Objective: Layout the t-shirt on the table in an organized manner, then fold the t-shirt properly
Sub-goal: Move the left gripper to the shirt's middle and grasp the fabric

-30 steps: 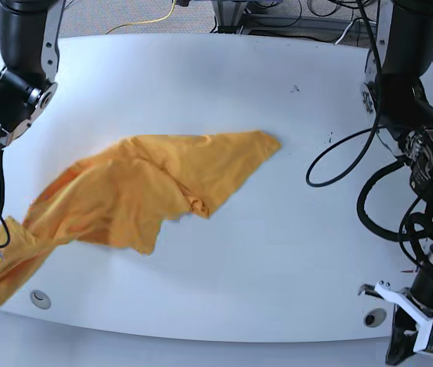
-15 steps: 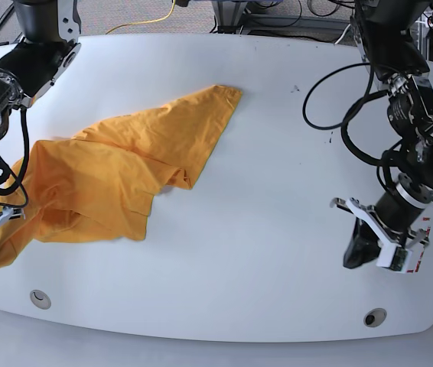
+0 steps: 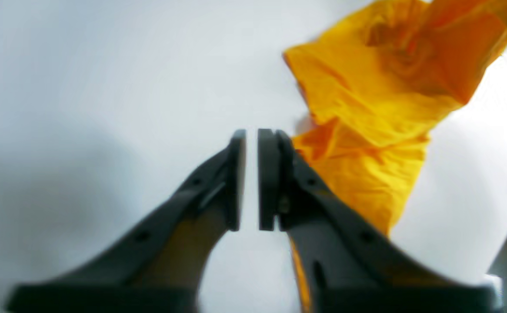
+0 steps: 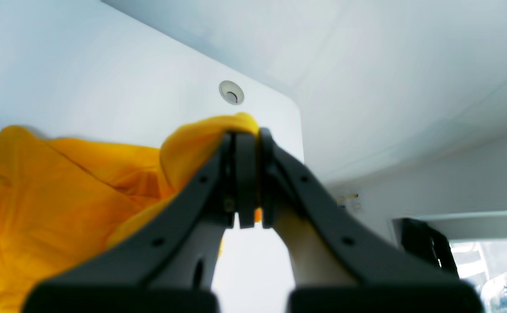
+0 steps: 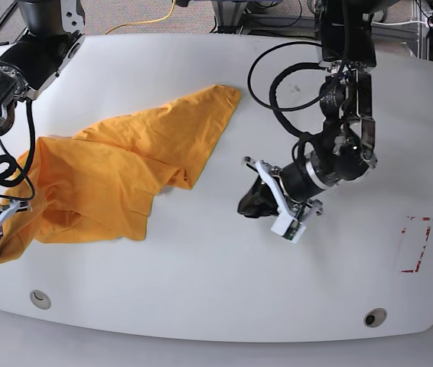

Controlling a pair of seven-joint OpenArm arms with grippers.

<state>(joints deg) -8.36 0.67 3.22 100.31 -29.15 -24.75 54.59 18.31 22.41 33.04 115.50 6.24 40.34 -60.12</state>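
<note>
T-shirt [image 5: 117, 180]: orange-yellow, rumpled, spread over the desk [image 5: 224, 290] toward 9 o'clock in the base view; long axis from the pinched corner at 8 o'clock up to the free tip near 1 o'clock of the heap. Right gripper [image 4: 245, 182]: jaws clenched on a fold of the cloth at the desk's 8 o'clock edge, just beside a grommet [image 4: 231, 92]. Left gripper [image 3: 251, 180]: jaws a narrow slit apart, empty, over bare desk; nearest cloth edge just beside them at 2 o'clock in the wrist view. Judged nearer arm for the free end: left
</note>
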